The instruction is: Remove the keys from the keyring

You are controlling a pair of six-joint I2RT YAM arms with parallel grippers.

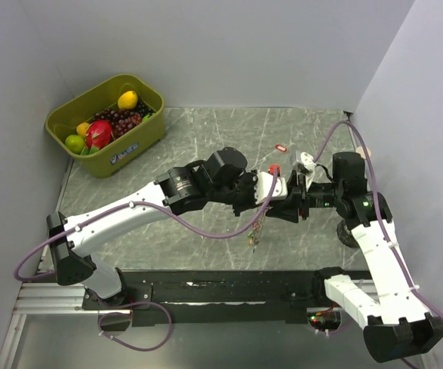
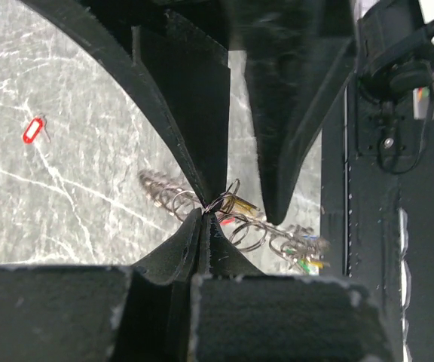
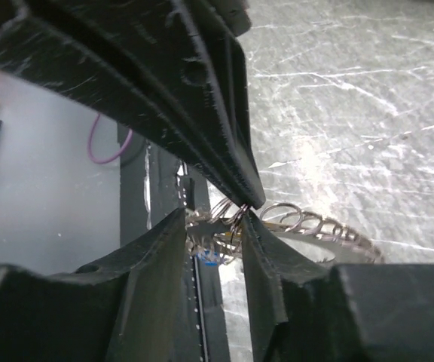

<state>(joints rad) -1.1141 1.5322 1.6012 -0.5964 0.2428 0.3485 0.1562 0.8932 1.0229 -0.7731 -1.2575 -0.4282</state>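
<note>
At frame centre, top view: left gripper (image 1: 262,202) and right gripper (image 1: 298,201), tip to tip above the table (image 1: 206,138). The jaw gaps are too small to judge from this view.
- keyring (image 1: 257,231): a string of wire loops hanging below the meeting point, just right of centre, with small keys (image 1: 254,241) at its lower end.
- red key (image 1: 281,147): lies alone on the table above the grippers, well apart from the keyring.
- bin (image 1: 133,150): green, upper left corner, holding fruit (image 1: 102,132).

Left wrist view:
- left gripper (image 2: 204,219): lower centre, pads pressed together, pinching a loop of the keyring (image 2: 251,230) at their tip.
- keyring: trails from the pinch toward lower right.
- keys (image 2: 307,262): yellow and green, blurred, at the far end of the keyring.
- right gripper (image 2: 241,204): comes in from the top edge, its two fingers (image 2: 277,136) set apart with marble showing between them; the pinched loop sits near their tips.
- red key (image 2: 32,130): left of frame, flat on the table.

Right wrist view:
- right gripper (image 3: 213,226): lower centre, jaws moderately parted, with loops of the keyring (image 3: 315,225) in the gap; no firm clamp is visible.
- left gripper (image 3: 251,197): a closed wedge descending from the upper left, tip on the loops.
- keyring: extends right from the gap.
- blue key (image 3: 209,259): low in the gap, partly hidden.
</note>
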